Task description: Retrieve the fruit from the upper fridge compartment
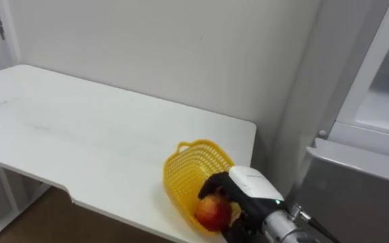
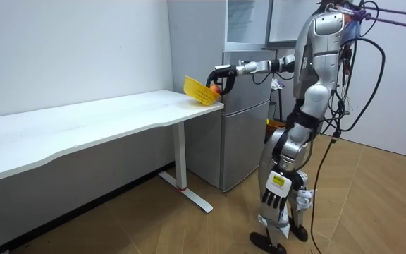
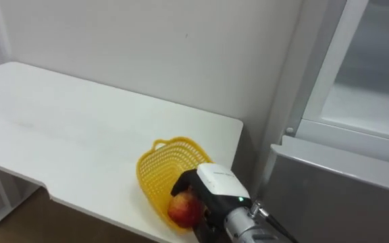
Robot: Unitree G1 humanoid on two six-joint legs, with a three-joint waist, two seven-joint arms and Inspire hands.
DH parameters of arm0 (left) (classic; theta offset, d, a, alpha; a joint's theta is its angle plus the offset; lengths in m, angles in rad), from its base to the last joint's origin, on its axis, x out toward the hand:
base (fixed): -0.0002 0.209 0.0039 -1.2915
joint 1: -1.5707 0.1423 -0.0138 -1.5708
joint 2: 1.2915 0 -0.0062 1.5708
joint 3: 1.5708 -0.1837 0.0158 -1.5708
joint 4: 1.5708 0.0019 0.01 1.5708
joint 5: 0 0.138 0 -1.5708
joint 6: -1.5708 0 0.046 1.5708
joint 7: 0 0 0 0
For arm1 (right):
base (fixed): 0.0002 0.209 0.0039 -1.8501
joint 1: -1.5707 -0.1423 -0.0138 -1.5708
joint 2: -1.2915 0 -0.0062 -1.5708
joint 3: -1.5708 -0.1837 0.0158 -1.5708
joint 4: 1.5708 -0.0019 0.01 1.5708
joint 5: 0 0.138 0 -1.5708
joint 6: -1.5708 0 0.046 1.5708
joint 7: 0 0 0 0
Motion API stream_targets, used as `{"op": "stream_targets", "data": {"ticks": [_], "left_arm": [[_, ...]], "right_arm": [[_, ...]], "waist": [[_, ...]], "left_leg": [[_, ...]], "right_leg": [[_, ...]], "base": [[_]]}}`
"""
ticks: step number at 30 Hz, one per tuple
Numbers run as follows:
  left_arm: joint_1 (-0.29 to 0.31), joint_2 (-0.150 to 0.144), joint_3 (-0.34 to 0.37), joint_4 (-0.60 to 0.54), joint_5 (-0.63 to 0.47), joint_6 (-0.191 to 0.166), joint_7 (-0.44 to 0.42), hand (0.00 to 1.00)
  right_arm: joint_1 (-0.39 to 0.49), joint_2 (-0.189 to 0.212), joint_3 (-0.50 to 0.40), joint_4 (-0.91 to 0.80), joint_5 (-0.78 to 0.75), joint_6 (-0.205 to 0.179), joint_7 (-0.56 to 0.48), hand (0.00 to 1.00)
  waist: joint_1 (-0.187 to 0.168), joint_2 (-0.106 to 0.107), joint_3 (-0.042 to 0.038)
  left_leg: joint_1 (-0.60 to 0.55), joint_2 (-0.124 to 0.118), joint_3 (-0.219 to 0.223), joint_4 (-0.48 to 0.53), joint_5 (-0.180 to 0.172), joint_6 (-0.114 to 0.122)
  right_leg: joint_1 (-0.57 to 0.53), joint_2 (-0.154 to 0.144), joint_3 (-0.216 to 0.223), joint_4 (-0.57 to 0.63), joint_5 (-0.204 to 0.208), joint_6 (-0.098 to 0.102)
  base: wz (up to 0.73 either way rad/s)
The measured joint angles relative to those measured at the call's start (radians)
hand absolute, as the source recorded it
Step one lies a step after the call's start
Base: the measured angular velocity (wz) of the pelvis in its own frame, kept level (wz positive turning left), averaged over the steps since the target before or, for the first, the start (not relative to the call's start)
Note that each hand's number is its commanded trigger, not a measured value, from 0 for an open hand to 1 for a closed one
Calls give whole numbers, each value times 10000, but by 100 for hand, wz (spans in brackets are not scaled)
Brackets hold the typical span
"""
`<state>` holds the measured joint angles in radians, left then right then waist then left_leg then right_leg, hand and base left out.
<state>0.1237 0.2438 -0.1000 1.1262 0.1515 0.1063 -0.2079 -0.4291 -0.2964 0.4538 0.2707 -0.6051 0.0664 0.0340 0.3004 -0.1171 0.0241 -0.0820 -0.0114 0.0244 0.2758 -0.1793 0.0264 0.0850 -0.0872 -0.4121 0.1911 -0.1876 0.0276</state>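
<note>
Fingers of the right robot hand (image 1: 245,192) curl round a red apple (image 1: 213,212), and we see the fruit held at the mouth of a yellow mesh basket (image 1: 188,165). The basket sits tipped on the white worktop (image 1: 80,128), at its right end and close to the front corner, with its opening turned toward the robot. The apple lies against the basket's near rim. We cannot tell whether it rests on the mesh or hangs just clear of it.

In the room view we see the robot standing upright on the wooden floor in front of the grey fridge (image 2: 245,120), its right arm stretched out level to the worktop's corner. The fridge stands just beside that end of the worktop, against the back wall.
</note>
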Motion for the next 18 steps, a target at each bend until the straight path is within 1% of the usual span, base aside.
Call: {"op": "stream_targets", "data": {"ticks": [1,2,6,18], "left_arm": [[0,1,1,1,12,2,0,0],[-1,1,2,1,14,4,0,0],[19,0,-2,3,13,32,-2,0],[10,0,-27,18,-14,71,6,0]], "right_arm": [[0,1,0,0,0,-1,2,3],[0,2,0,0,2,-1,2,0],[-1,2,0,0,35,-2,-1,0],[-1,5,1,3,153,-2,-99,0]], "waist": [[18,4,-1],[67,6,-3],[86,-11,-15],[88,-1,-7]], "left_leg": [[-3,-1,-7,0,0,0],[-3,-3,-5,-1,1,0],[-3,-10,-5,-10,2,-2],[-10,-1,-13,1,1,-2]], "right_leg": [[1,0,-4,-3,0,0],[5,3,-1,-4,0,0],[34,10,-12,-13,-1,1],[66,3,4,-20,-1,2]], "base": [[0],[0],[3],[0]]}}
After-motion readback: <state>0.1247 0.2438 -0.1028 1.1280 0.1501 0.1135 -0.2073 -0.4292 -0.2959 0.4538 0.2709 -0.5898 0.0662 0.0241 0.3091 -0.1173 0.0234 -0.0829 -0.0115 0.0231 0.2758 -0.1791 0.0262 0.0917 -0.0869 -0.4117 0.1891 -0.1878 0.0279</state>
